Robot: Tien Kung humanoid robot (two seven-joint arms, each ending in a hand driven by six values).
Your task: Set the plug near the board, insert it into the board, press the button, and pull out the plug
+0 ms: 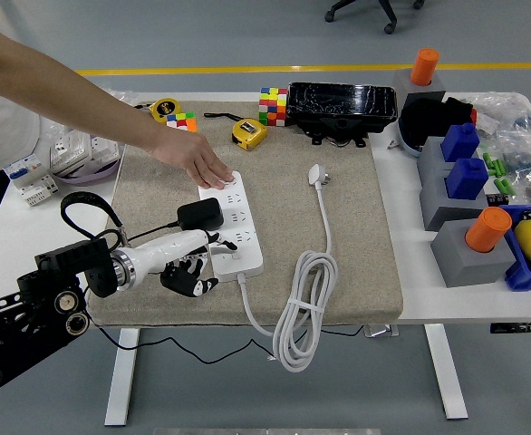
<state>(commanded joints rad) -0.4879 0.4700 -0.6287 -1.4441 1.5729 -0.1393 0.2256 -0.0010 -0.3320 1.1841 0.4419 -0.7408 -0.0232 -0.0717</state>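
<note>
A white power strip [236,227] lies on the beige mat [356,263]. A black plug [199,214] with a black cable rests against the strip's left edge; I cannot tell whether it is inserted. My left hand [191,275] hangs just below the plug, near the strip's near-left corner, fingers pointing right, one stretched out over the strip's near end, holding nothing. A person's hand [200,163] reaches in from the upper left and rests on the strip's far end. The strip's own white plug [317,174] and coiled cord [302,308] lie to the right.
At the mat's far end are two yellow tape measures [249,133], two colour cubes [272,105] and a black case [342,107]. Grey blocks with orange cylinders [485,237] and blue parts stand at the right. White electrical parts [66,154] lie at the left.
</note>
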